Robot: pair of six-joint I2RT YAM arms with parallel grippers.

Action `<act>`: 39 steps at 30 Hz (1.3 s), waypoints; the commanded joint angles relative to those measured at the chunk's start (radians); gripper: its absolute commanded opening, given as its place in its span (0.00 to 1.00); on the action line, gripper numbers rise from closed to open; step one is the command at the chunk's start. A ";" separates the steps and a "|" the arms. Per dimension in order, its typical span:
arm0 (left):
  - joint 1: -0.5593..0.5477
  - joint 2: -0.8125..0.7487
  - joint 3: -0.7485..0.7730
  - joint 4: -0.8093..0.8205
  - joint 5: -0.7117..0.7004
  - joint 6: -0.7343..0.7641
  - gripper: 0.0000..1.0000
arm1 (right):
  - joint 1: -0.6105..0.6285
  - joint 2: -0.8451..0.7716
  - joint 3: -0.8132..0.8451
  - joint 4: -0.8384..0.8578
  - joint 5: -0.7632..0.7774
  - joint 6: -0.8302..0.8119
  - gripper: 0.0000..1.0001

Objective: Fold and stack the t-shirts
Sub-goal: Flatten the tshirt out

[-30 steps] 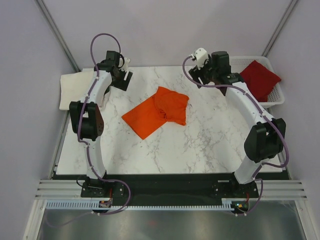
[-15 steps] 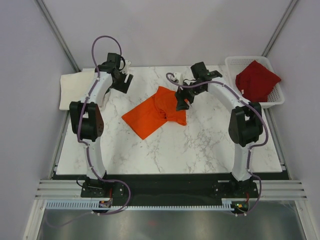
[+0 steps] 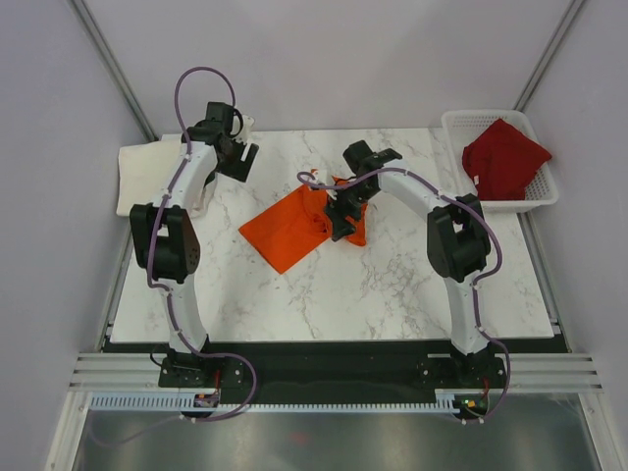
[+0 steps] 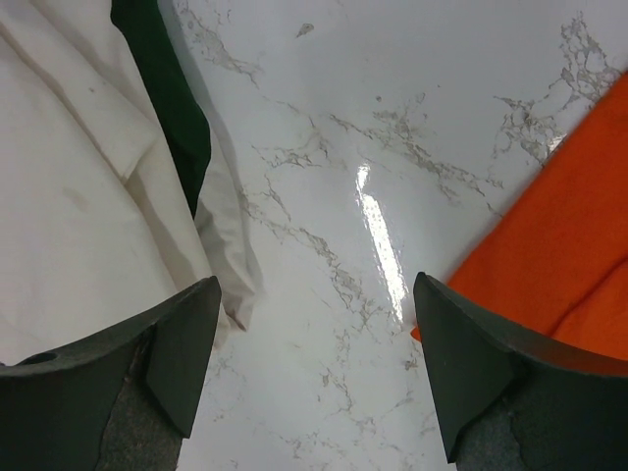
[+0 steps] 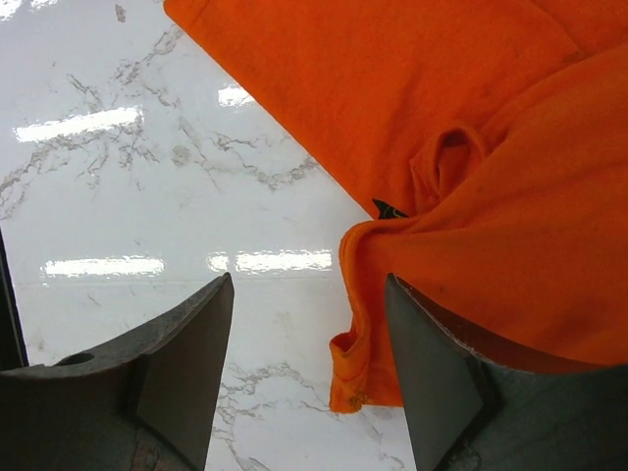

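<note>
Orange and soft, the bright orange cloth t-shirt (image 3: 292, 231) lies mid-bench, half-folded and bunched at its far-right end. Its long axis runs diagonally, with the flat end pointing near-left. We judge the task well along: the cream-white cloth t-shirt (image 3: 147, 175) lies flattened at the far-left edge of the marble bench (image 3: 412, 275), the dark red cloth t-shirt (image 3: 505, 157) sits crumpled in the white plastic lattice basket (image 3: 451, 126), and a dark green one is stacked with the cream-white one. Our right end effector (image 5: 309, 373) hangs spread over the orange hem, pinching nothing, while the left end effector (image 4: 314, 363) hovers spread above bare marble between cream and orange.
</note>
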 commanded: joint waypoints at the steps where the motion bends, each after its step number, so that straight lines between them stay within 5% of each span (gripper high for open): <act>1: -0.003 -0.068 -0.012 0.027 -0.015 0.013 0.87 | 0.007 0.026 0.039 0.009 0.028 -0.029 0.70; 9: -0.003 -0.093 -0.032 0.029 -0.016 0.013 0.87 | 0.018 0.049 0.033 0.086 0.119 -0.004 0.66; 24: -0.003 -0.078 -0.013 0.030 -0.018 0.014 0.87 | 0.044 -0.009 0.073 0.014 0.183 -0.042 0.04; 31: -0.003 -0.053 -0.001 0.033 -0.015 0.008 0.87 | 0.049 -0.198 0.195 0.063 0.329 -0.050 0.00; 39: -0.003 -0.029 0.050 0.032 -0.001 -0.001 0.87 | 0.084 -0.335 0.254 0.402 0.750 -0.171 0.00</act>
